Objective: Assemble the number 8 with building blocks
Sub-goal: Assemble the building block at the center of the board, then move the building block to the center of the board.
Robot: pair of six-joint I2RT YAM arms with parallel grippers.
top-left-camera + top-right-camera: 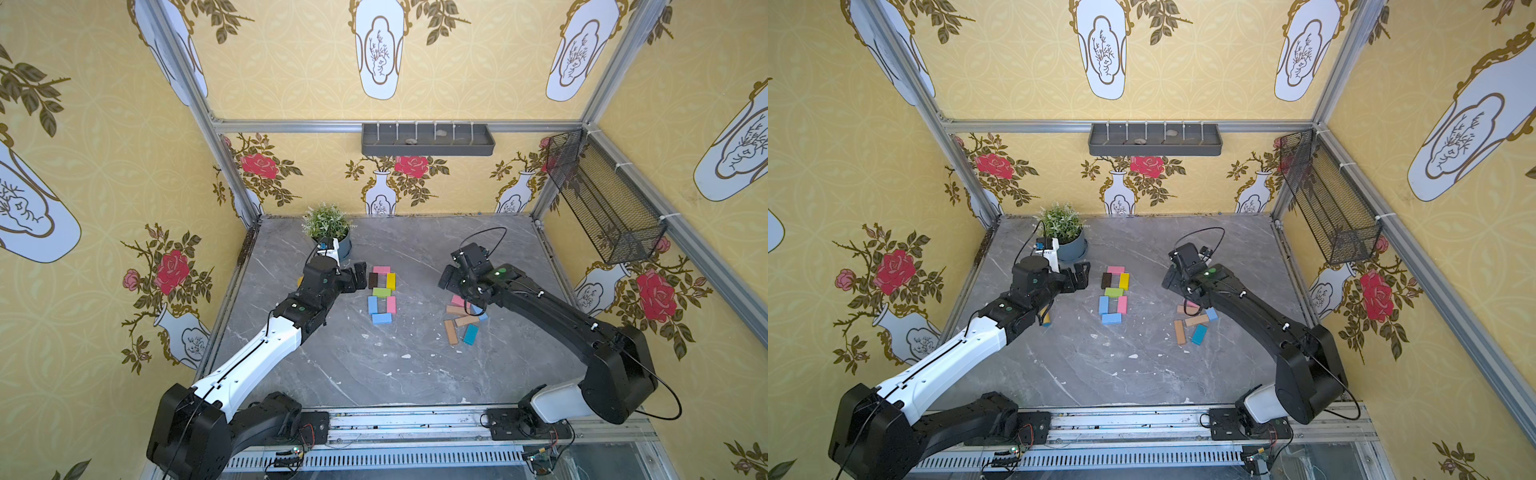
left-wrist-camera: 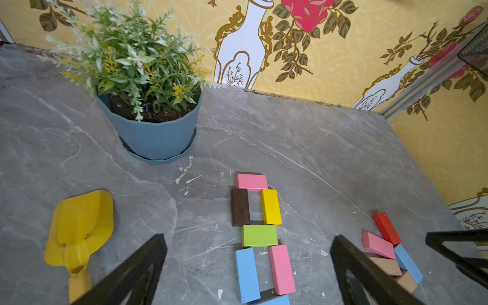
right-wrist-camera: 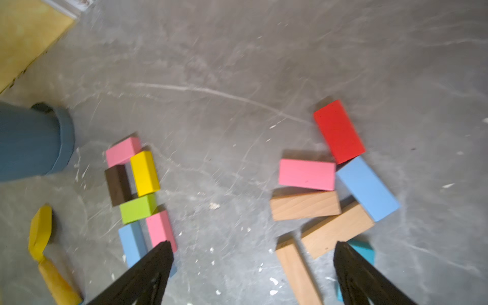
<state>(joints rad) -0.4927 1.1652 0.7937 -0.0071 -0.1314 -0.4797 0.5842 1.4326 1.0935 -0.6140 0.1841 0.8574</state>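
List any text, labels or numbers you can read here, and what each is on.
No readable text in any view.
building blocks: plain painted faces, no print; seven laid flat form an 8.
plant pot: plain blue, no marks visible.
left wrist camera: blue patch, too small to read.

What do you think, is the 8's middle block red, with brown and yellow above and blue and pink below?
The middle block is green, not red; the left wrist view shows it. Brown block and yellow block lie above, blue block and pink block below.
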